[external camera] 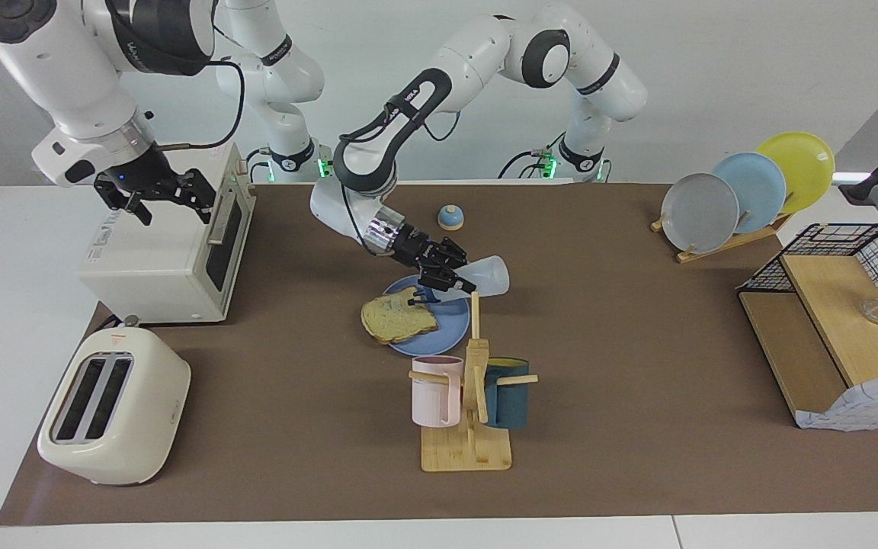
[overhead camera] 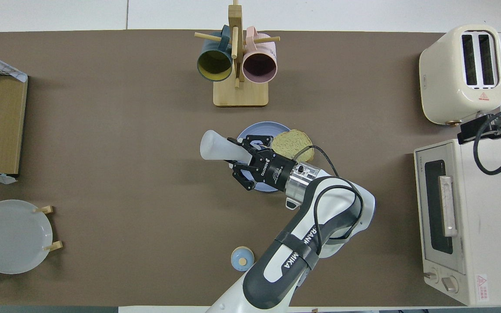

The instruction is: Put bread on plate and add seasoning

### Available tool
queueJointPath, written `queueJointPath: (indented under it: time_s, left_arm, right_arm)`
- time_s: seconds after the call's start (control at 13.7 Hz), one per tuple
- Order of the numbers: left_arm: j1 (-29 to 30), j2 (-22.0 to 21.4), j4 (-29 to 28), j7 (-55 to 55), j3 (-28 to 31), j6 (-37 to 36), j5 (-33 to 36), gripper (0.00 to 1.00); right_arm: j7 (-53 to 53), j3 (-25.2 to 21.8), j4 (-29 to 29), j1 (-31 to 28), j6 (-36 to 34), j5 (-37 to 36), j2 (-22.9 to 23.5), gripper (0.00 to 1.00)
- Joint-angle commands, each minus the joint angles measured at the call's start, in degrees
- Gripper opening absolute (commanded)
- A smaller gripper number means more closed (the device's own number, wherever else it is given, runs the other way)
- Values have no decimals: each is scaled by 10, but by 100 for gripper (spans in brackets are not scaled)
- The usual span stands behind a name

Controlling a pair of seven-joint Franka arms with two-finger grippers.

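a: where do you stand right now?

b: your left gripper is clamped on the seasoning bottle, which lies tipped nearly level over the plate, cap end down toward the bread. the plate sits about mid-tabletop, just nearer to the robots than the mug rack. the bread lies on the plate's rim toward the right arm's end of the table, partly hanging over that rim.

a: and the other arm?

b: your right gripper waits with its fingers spread wide and nothing in them, up over the toaster oven near the table edge at the right arm's end.

a: so how do you shake well?

b: in the overhead view the cap sits over bare plate beside the slice, not over it. i judge you should carry the cap end toward the bread's middle first, then tilt a little steeper and give small shakes from the wrist. keep your grip firm, as the bottle looks smooth and may slide. stay clear of the rack's upright peg, which stands close beside the bottle's wide end in the facing view.
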Motion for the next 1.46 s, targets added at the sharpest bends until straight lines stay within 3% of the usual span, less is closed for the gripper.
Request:
queueJointPath:
  time_s: [0.0, 0.29, 0.66, 0.95, 1.1, 1.39]
  left_arm:
    - [40, -1, 1, 4, 4, 25, -5, 0]
    - [71, 2, 1, 4, 5, 42, -1, 0]
    - [33, 2, 17, 4, 0, 20, -11, 0]
    - [19, -8, 22, -12, 2, 18, -57, 0]
    - [28, -49, -1, -57, 4, 37, -98, 0]
    - [52, -151, -124, -138, 5, 96, -116, 0]
  right_arm:
    - [-13, 5, -1, -7, -8, -2, -5, 100]
    - [-13, 5, -1, -7, -8, -2, -5, 100]
    - [-13, 5, -1, -7, -8, -2, -5, 100]
    - [-13, 5, -1, -5, -8, -2, -6, 100]
    - [-13, 5, -1, -2, -8, -2, -6, 100]
    - [-13, 5, -1, -3, -8, -2, -5, 100]
